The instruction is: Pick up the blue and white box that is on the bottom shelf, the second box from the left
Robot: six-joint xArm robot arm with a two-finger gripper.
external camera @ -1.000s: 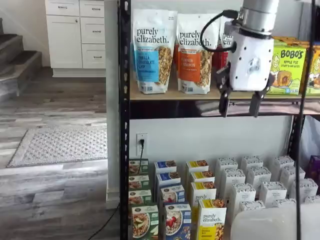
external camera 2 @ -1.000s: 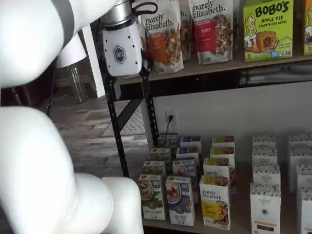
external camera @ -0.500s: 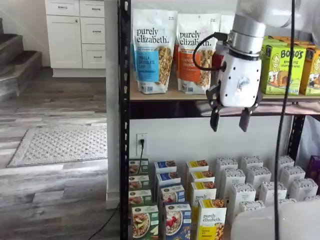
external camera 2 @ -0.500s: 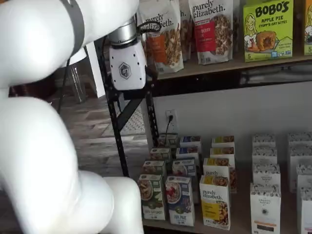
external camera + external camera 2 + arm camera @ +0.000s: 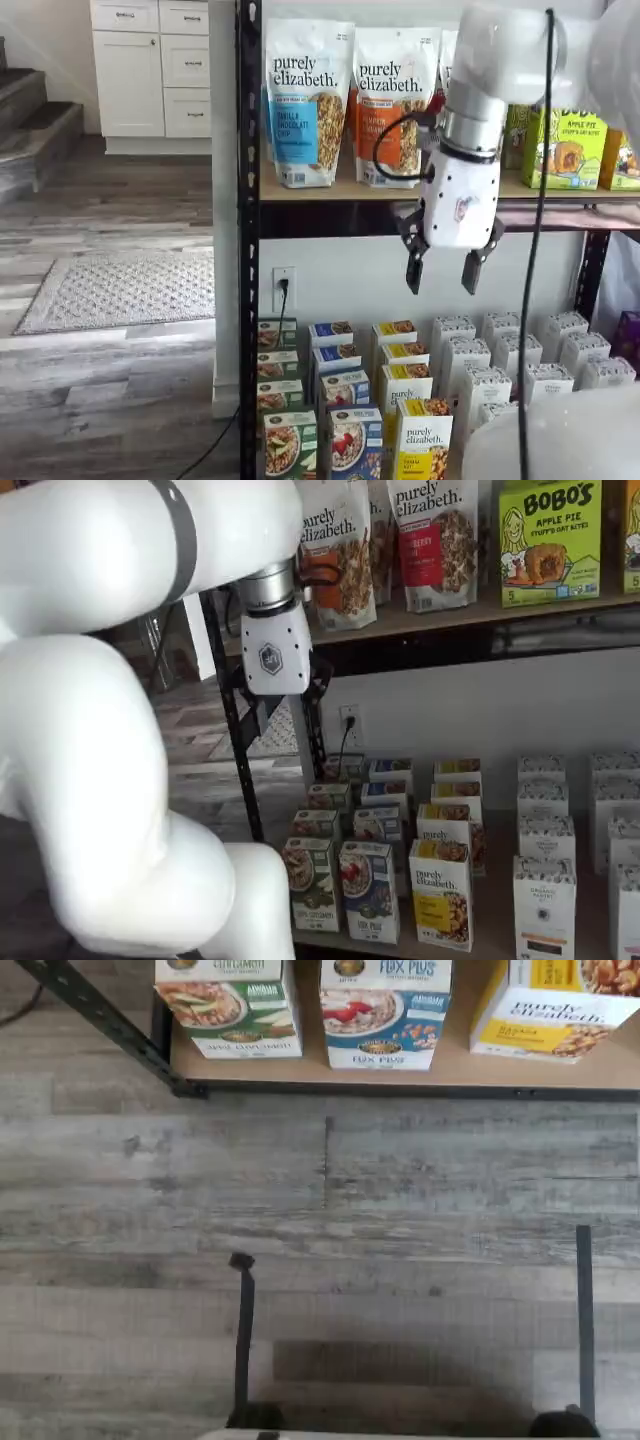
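The blue and white box (image 5: 352, 445) stands at the front of the bottom shelf (image 5: 492, 920), between a green carton and a yellow "purely elizabeth" carton; it also shows in a shelf view (image 5: 368, 890) and in the wrist view (image 5: 385, 1015). My gripper (image 5: 442, 272) hangs in front of the rack, just below the tan upper board and well above the box. Its two black fingers point down with a plain gap between them and nothing in them. Its white body (image 5: 272, 655) shows in a shelf view, up and to the left of the box.
The green carton (image 5: 288, 445) and the yellow carton (image 5: 423, 440) flank the box. Several more rows of cartons stand behind them, with white cartons (image 5: 545, 905) to the right. Granola bags (image 5: 308, 100) and Bobo's boxes stand on the upper tier. The black rack post (image 5: 248, 240) stands at the left.
The gripper has moved down and to the left, from level with the upper board to just below it. Its fingers stay apart. The boxes have not moved.
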